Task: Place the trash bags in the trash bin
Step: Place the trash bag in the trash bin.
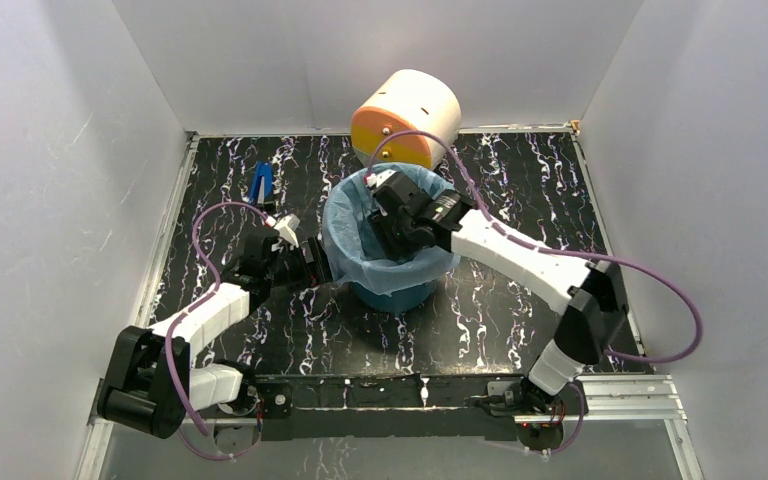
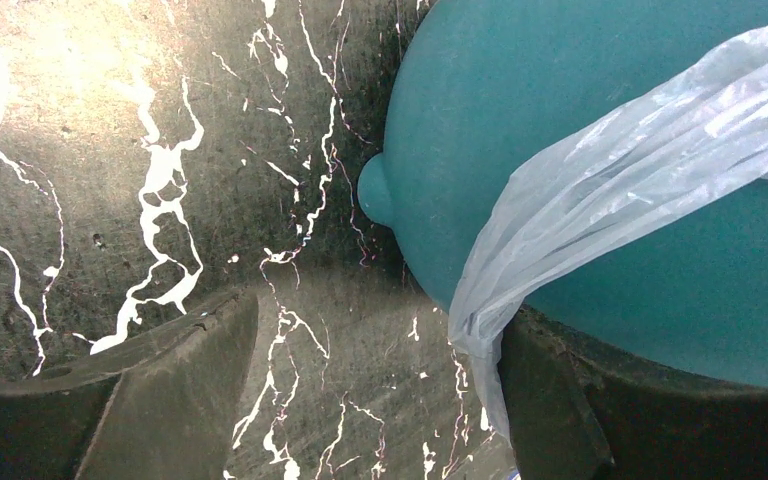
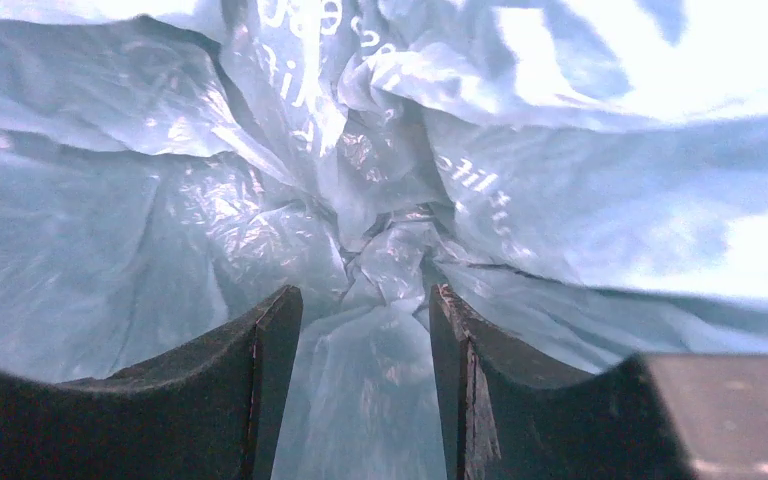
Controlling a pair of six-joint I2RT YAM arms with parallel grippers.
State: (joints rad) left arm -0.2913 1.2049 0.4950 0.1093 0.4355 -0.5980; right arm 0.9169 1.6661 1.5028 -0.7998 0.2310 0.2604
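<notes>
The teal trash bin stands mid-table, and the light-blue trash bag lines its mouth and drapes over the rim. My right gripper reaches down inside the bin. Its view is filled with crinkled bag carrying white lettering. The right gripper is open, with loose plastic between its fingers. My left gripper sits low at the bin's left side. In its view the left gripper is wide open over the table. The bin wall is just ahead, and a bag edge hangs beside the right finger.
A cream-and-orange drum lies on its side just behind the bin. A small blue object lies at the back left of the black marbled tabletop. White walls enclose the table on three sides.
</notes>
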